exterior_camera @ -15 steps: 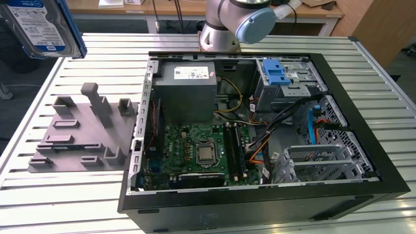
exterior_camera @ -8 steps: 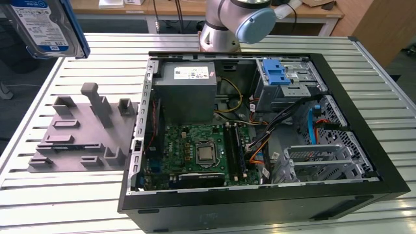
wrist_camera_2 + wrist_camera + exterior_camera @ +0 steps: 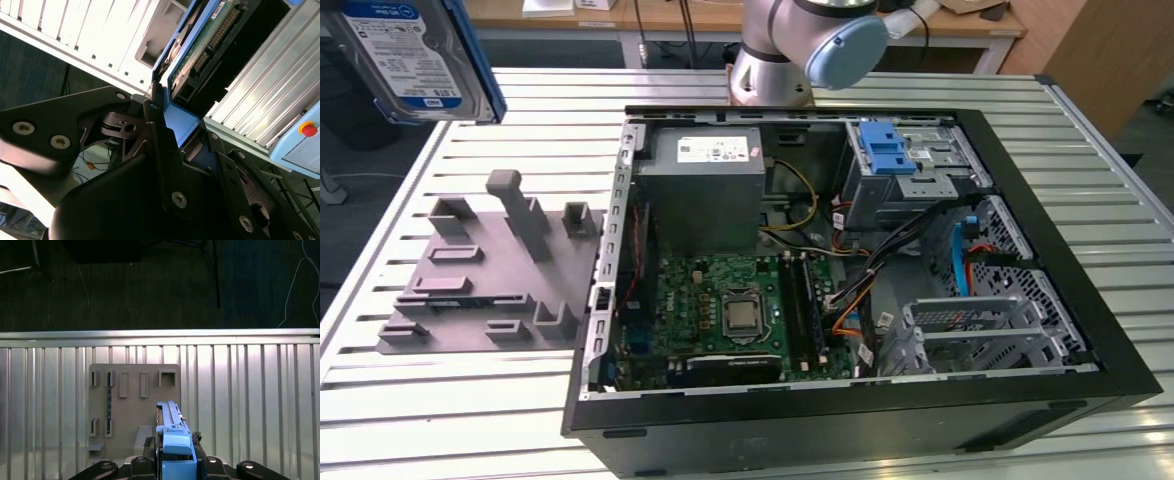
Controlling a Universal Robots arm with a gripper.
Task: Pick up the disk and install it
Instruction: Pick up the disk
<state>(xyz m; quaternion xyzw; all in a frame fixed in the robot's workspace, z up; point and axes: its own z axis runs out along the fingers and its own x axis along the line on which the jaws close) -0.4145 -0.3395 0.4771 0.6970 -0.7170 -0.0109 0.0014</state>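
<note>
The disk (image 3: 407, 55), silver with a white-and-blue label and a blue carrier bracket, hangs in the air at the exterior view's upper left, over the table edge and well away from the open computer case (image 3: 1067, 250). In the first wrist view the disk (image 3: 172, 432) stands edge-on between the black fingers of my gripper (image 3: 172, 452), above the grey fixture plate (image 3: 132, 400). The second wrist view shows the disk's circuit-board side (image 3: 210, 45), and my gripper (image 3: 182, 130) is shut on its blue bracket.
The case lies open on the slatted metal table (image 3: 480, 400), with a grey power supply (image 3: 707, 190), a motherboard (image 3: 720, 310) and a blue-latched drive cage (image 3: 901, 160). A silver cage (image 3: 974, 330) sits at its front right. The arm's base (image 3: 781, 60) stands behind the case.
</note>
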